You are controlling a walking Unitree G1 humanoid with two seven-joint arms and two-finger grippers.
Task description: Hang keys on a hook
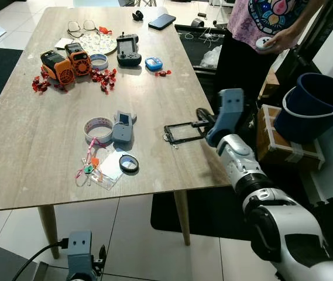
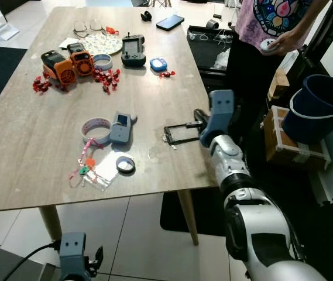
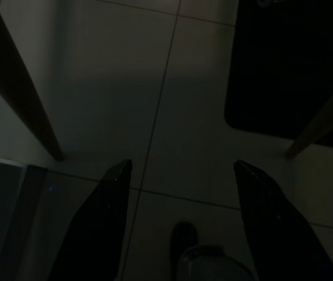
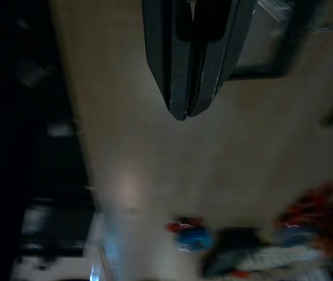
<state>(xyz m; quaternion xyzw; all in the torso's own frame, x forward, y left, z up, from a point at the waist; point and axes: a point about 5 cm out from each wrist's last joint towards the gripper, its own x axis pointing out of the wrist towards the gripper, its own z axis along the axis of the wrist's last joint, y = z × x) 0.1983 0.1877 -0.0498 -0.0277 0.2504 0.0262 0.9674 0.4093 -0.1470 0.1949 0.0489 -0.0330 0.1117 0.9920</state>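
A bunch of keys (image 1: 89, 168) with a pink strap and green and orange tags lies near the front left of the wooden table (image 1: 49, 117), beside a clear card sleeve (image 1: 109, 171). A black rectangular frame (image 1: 181, 133) lies flat near the table's right edge, with a small metal ring (image 1: 167, 139) at its corner. My right gripper (image 1: 201, 113) hovers at that edge just past the frame, its fingers (image 4: 181, 88) pressed shut with nothing seen between them. My left gripper (image 3: 181, 170) hangs open over the tiled floor below the table.
Tape rolls (image 1: 98, 129), a grey device (image 1: 122, 126), orange tools (image 1: 67, 63), red candies, a controller (image 1: 128, 50) and a phone (image 1: 161, 21) lie on the table. A person (image 1: 260, 29) stands at the far right. A blue bucket (image 1: 312, 108) and a cardboard box (image 1: 283, 143) sit to the right.
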